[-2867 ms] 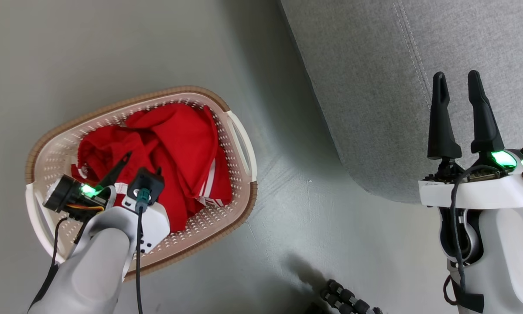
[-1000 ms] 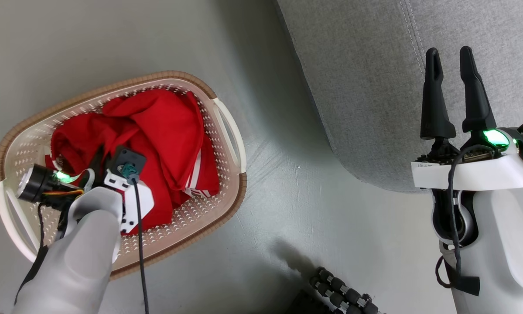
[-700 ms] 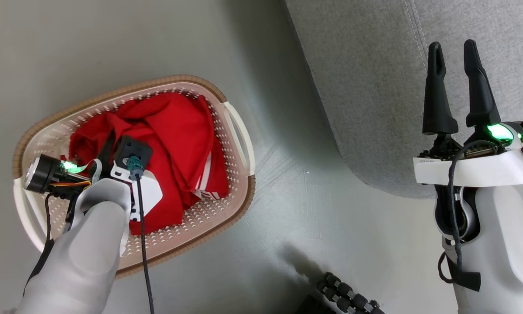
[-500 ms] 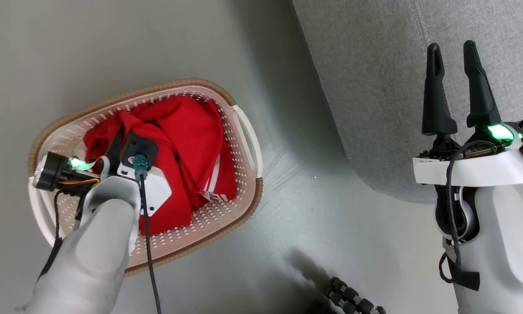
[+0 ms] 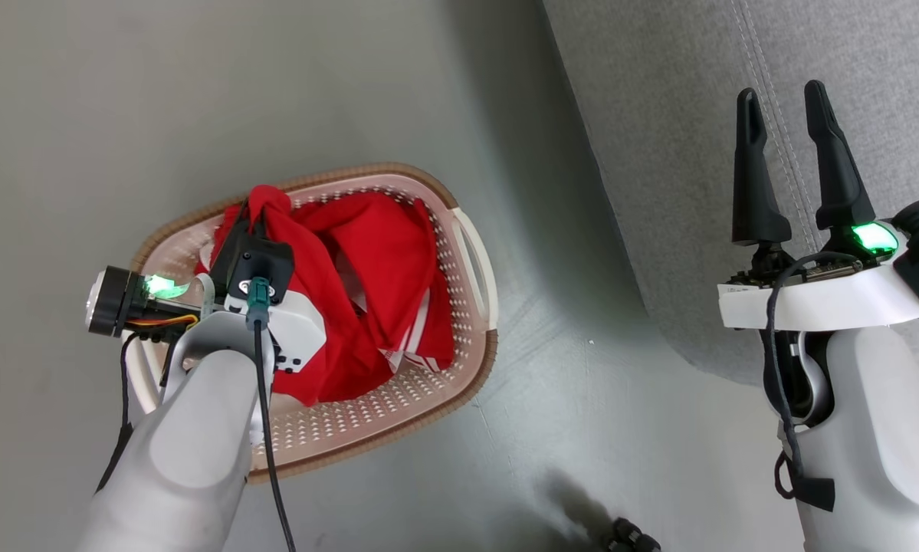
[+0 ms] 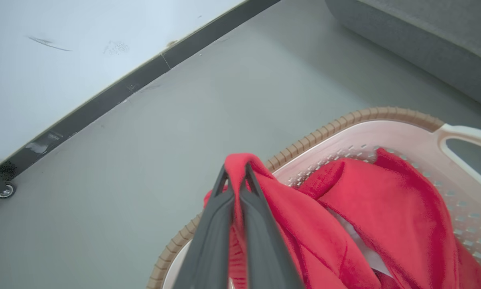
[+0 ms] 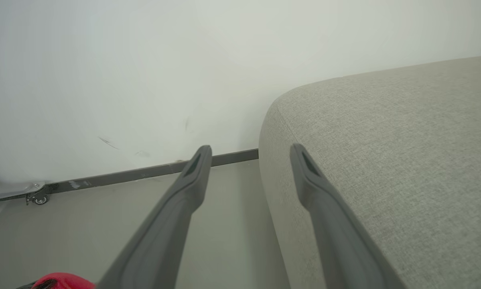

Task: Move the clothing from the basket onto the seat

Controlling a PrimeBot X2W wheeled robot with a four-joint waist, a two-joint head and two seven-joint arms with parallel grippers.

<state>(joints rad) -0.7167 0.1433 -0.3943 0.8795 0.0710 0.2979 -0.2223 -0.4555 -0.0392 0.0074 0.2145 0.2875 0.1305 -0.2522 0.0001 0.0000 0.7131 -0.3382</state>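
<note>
Left tool (image 6: 235,168) clamping clothing (image 5: 375,253) fold above basket (image 5: 398,399) rim. Right tool (image 5: 781,100) hovering wide open over seat (image 5: 658,115), well apart from basket.

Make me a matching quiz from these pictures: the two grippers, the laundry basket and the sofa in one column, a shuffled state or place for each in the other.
Things: 1 left gripper; 2 right gripper; 3 cream-white perforated plastic basket; 4 light-grey woven-fabric sofa.
States: A open, holding nothing; B stands on the grey floor; C shut on a fold of bright red soft clothing; D bears a stitched seam.
Pairs: 1-C; 2-A; 3-B; 4-D.
</note>
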